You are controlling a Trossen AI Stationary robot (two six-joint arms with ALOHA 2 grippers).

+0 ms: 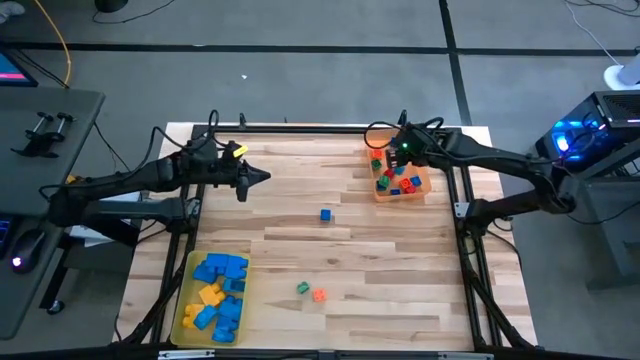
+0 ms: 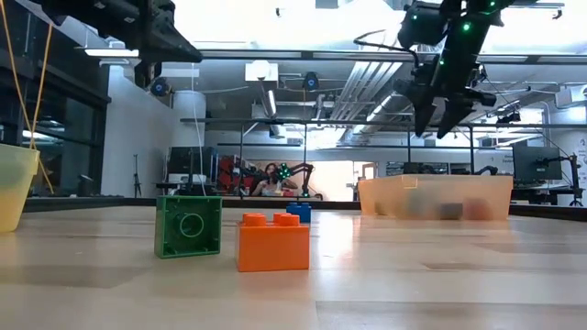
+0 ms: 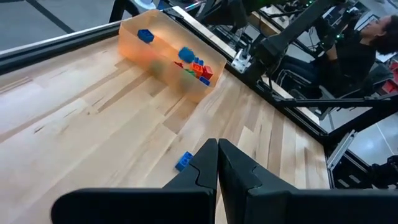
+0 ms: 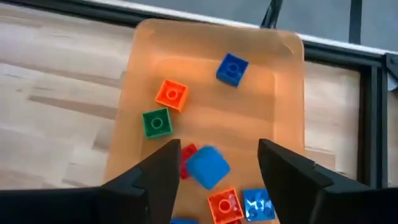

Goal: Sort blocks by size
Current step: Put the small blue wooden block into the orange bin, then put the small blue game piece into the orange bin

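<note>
My right gripper [image 1: 386,152] is open above the translucent orange tray [image 1: 424,186] at the far right, and it shows above the tray in the low view [image 2: 438,117]. In its wrist view [image 4: 214,158] a blurred blue cube [image 4: 208,167] shows between the fingers, with a gap on each side. Orange [image 4: 171,94], green [image 4: 155,122] and blue [image 4: 232,68] cubes lie in the tray. My left gripper [image 1: 264,177] is shut and empty above the table's far left part. A loose blue cube [image 1: 326,214] lies mid-table. A green [image 1: 303,288] and an orange [image 1: 319,295] cube lie near the front.
The translucent yellow tray [image 1: 184,318] at the front left holds several larger blue and yellow blocks. Bare wood lies between the two trays. In the left wrist view the blue cube [image 3: 183,160] lies just beside my shut fingers [image 3: 217,155]. A person sits in the room behind.
</note>
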